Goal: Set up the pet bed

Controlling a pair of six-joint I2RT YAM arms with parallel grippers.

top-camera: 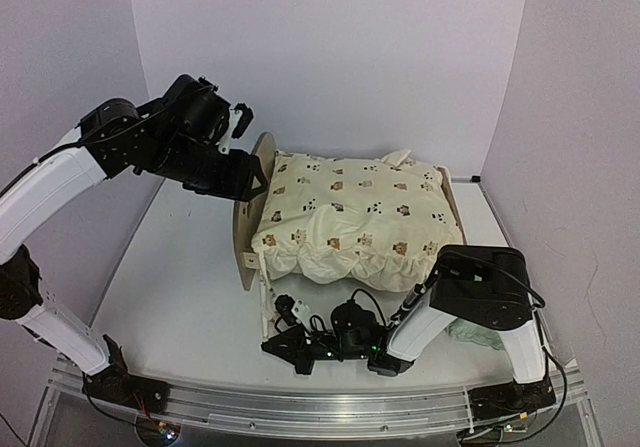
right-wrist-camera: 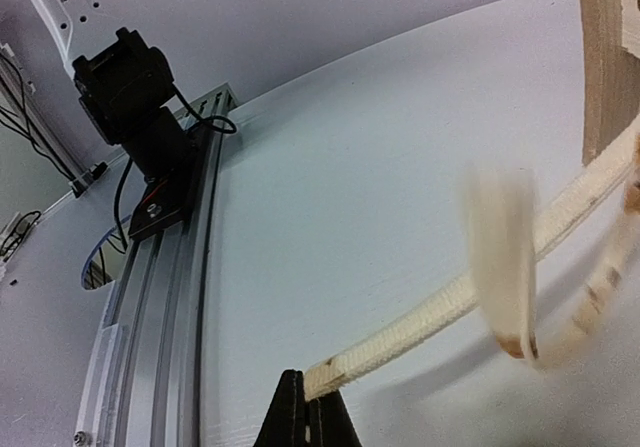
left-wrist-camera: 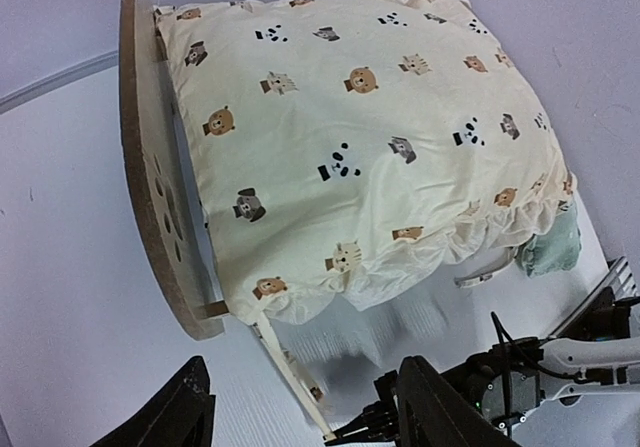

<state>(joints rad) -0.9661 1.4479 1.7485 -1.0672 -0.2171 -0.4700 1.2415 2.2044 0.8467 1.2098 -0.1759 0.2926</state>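
Note:
The pet bed stands mid-table, its round wooden headboard (top-camera: 243, 222) at the left; it also shows in the left wrist view (left-wrist-camera: 150, 177). The cream bear-print cushion (top-camera: 360, 212) lies on it and hides the base. My left gripper (top-camera: 252, 179) is open and empty, close beside the headboard's top; its fingers (left-wrist-camera: 185, 412) are part open. My right gripper (top-camera: 288, 345) is low in front of the bed, shut on the end of a cream cushion tie (right-wrist-camera: 430, 317). The tie runs taut from the cushion's near left corner (left-wrist-camera: 290, 362).
A small mint green pillow (top-camera: 478, 332) lies on the table by the bed's near right corner, behind my right arm. A second tie (right-wrist-camera: 500, 257) hangs blurred beside the held one. The metal base rail (right-wrist-camera: 160, 297) runs along the near edge.

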